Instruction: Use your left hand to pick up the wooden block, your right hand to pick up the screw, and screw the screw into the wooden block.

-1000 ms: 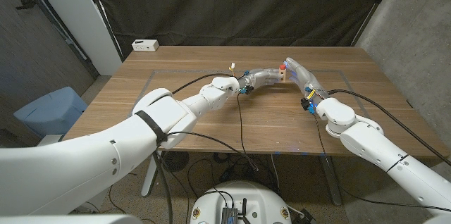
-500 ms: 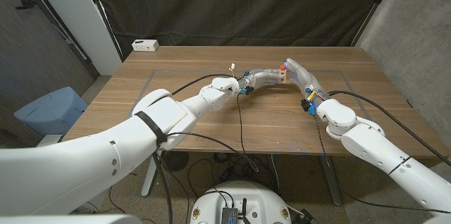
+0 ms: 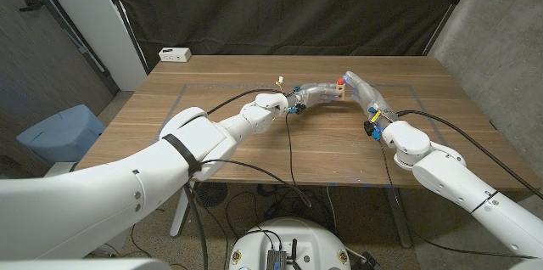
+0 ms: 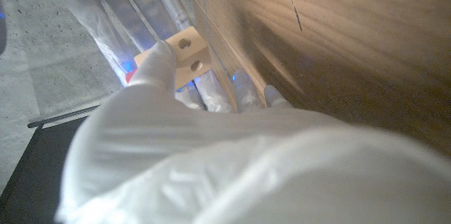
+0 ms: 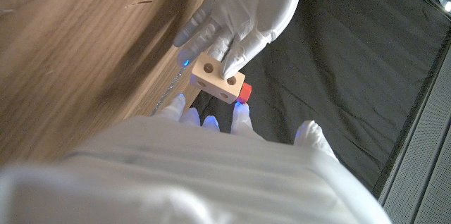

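Observation:
My left hand (image 3: 316,92) pinches the small pale wooden block (image 3: 339,92) above the table's far middle. From the right wrist, that left hand (image 5: 246,5) grips the block (image 5: 217,77) from above, two round holes facing the camera. The red screw (image 5: 244,94) sticks out of the block's side; its red head (image 3: 342,77) shows at the block's top in the head view. My right hand (image 3: 360,92) faces the block, its fingertips (image 5: 242,113) spread just short of the screw head, thumb apart, holding nothing. The left wrist view shows the block (image 4: 184,53) past my left hand (image 4: 176,146).
A white box (image 3: 175,53) sits at the wooden table's (image 3: 221,79) far left corner. A black curtain hangs behind the table. Cables trail from both wrists over the table's middle. A blue chair (image 3: 59,134) stands left of the table.
My right hand has drawn back slightly from the block, leaving the red screw head more exposed. My left hand and the block have stayed in place.

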You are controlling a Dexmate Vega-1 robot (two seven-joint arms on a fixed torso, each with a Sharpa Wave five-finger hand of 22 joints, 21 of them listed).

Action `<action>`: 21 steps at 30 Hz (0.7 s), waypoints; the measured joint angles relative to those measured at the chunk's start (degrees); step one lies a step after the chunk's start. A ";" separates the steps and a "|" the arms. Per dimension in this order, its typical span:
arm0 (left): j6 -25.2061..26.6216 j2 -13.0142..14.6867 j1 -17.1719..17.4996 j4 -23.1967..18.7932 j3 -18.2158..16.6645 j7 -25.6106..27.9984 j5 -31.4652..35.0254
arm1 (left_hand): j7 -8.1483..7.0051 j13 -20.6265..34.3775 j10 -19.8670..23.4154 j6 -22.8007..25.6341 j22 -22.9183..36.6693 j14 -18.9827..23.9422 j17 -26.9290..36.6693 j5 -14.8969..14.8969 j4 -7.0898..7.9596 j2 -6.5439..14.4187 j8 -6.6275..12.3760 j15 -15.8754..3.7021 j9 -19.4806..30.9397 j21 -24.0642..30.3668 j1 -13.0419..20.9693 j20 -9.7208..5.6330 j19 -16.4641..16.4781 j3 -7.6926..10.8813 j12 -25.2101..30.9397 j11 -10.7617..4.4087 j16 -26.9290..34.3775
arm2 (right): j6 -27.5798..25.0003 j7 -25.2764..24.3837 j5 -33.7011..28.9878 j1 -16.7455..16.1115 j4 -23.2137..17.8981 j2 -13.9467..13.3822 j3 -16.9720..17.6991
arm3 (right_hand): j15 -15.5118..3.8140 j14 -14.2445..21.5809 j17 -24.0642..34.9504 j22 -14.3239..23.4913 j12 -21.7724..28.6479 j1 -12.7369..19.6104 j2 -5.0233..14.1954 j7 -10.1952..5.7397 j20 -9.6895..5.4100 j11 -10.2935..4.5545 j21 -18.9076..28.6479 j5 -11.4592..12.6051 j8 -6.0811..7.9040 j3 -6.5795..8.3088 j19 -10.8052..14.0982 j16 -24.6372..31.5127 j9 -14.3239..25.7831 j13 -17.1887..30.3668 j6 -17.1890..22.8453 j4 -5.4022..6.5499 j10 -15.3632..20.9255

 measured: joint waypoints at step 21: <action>1.00 -0.22 -0.25 0.00 0.22 0.91 0.03 | -0.02 0.01 0.01 0.02 0.00 0.00 0.00 0.06 -0.07 0.08 0.00 0.00 0.02 0.00 -0.08 0.00 0.00 -0.08 0.00 0.00 0.00 | -0.56 0.11 0.07 -0.65 -0.95 -0.36 0.06 | 0.00 0.00 -0.03 0.00 0.00 0.00 0.00 0.18 0.00 0.00 0.00 0.00 0.01 0.00 0.00 0.00 -0.02 0.00 0.18 0.00 0.00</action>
